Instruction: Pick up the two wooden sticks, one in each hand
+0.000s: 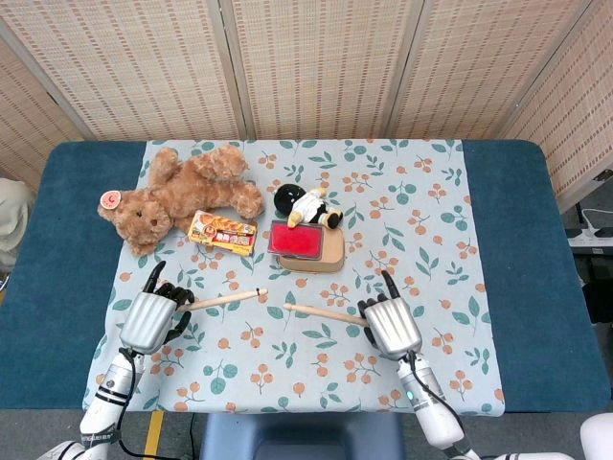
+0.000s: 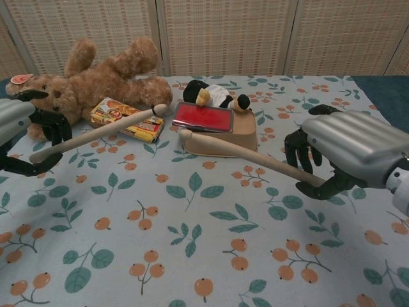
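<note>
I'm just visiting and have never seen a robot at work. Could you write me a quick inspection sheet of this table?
Surface: blue table under a floral cloth.
Job's things: left stick and right stick, each held and tilted up off the cloth.
Clutter: teddy bear, snack packet, red-topped box, penguin toy.
Hands: left hand grips the left stick; right hand grips the right stick.
Cables: power strip on the floor, far right.
Surroundings: woven screens behind.
</note>
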Robot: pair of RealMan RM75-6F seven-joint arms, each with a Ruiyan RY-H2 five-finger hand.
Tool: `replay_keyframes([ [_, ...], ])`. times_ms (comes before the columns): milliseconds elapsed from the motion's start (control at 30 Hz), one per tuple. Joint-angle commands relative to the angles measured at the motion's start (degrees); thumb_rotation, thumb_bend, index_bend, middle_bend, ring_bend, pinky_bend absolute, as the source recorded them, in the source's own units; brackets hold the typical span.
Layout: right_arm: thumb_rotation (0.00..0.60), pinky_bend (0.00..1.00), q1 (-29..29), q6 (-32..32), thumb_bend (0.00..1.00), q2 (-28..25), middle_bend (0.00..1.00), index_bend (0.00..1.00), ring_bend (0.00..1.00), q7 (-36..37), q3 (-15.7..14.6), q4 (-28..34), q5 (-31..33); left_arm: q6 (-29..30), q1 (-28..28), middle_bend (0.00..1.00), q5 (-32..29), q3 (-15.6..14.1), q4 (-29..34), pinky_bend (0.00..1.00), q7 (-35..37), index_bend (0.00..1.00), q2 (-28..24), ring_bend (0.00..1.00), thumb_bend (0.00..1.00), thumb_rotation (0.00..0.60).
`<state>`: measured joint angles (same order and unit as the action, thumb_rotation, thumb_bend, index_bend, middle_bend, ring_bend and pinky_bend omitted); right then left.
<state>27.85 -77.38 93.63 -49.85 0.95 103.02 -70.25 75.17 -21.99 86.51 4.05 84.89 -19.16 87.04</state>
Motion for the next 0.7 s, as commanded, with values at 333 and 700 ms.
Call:
replay_keyframes([
  [333, 0.600, 0.00, -0.3, 0.3, 0.37, 0.6, 0.84, 0.97, 0.49, 0.2, -1.0, 5.6, -8.2, 0.2, -0.7, 0.85, 0.0, 0.1, 10.9, 0.00, -8.8, 0.84, -1.9, 0.42, 0.58, 0.600],
  [700, 0.600, 0.00, 0.2, 1.0, 0.37, 2.8, 0.84, 0.97, 0.49, -3.6, 2.5, 4.7, -4.9, 1.7, -0.1, 0.85, 1.5, -0.9, 14.5, 0.00, -13.8, 0.84, -0.8, 0.43, 0.57, 0.600],
])
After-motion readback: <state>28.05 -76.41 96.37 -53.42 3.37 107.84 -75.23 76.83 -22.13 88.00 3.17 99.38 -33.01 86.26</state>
